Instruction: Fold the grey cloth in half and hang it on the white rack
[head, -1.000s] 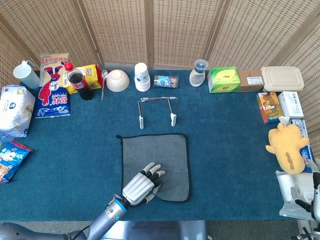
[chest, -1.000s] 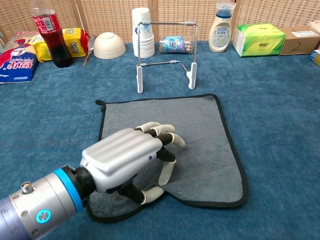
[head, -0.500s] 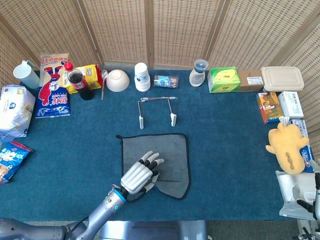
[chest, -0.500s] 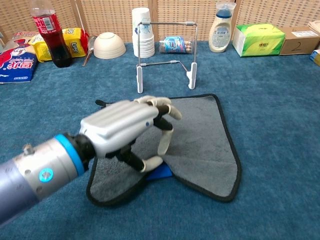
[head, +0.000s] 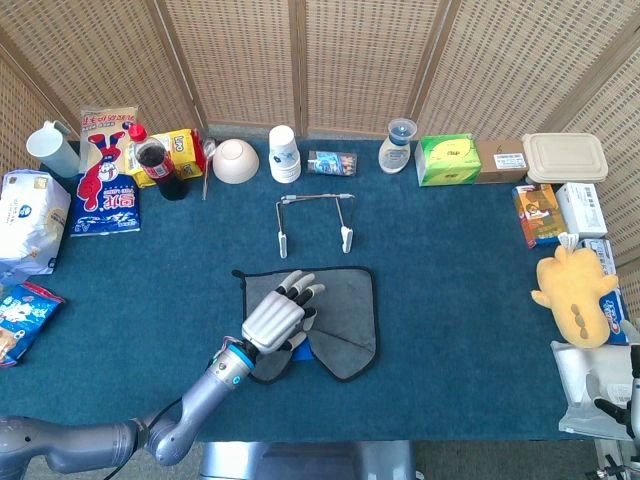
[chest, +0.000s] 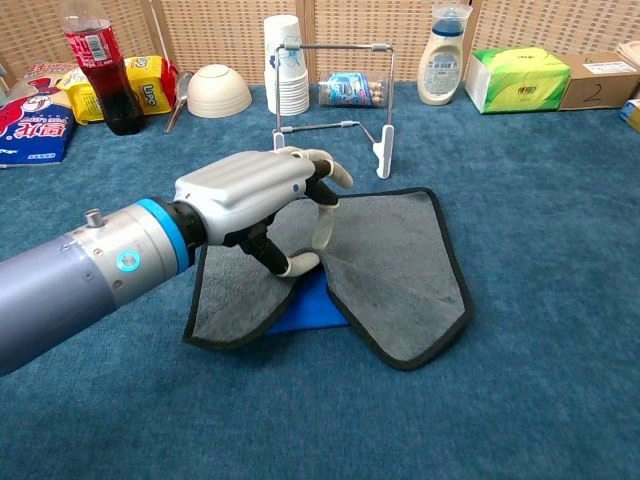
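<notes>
While the grey cloth (chest: 395, 265) lies on the blue table (head: 450, 300) just near of the white rack (chest: 330, 120), its near edge is seen pinched and lifted by the left hand (chest: 265, 205), thumb below and fingers (chest: 322, 222) curled over the fabric. A tent-like fold is raised at the middle of the cloth, and a patch of brighter blue (chest: 305, 310) is exposed beneath it. To either side of the grip the cloth is draped down to the table, the right part being spread wider than the left. The far corners are left flat on the table, close to the rack's feet. The rack is seen standing upright, apart from the cloth. Behind it a stack of paper cups (chest: 283, 65) and a white bowl (chest: 219, 91) are placed, with a cola bottle (chest: 95, 65) at the far left. Only a small part of the right hand (head: 622, 395) is shown at the near right edge of the head view; whether it is open or closed cannot be told.
</notes>
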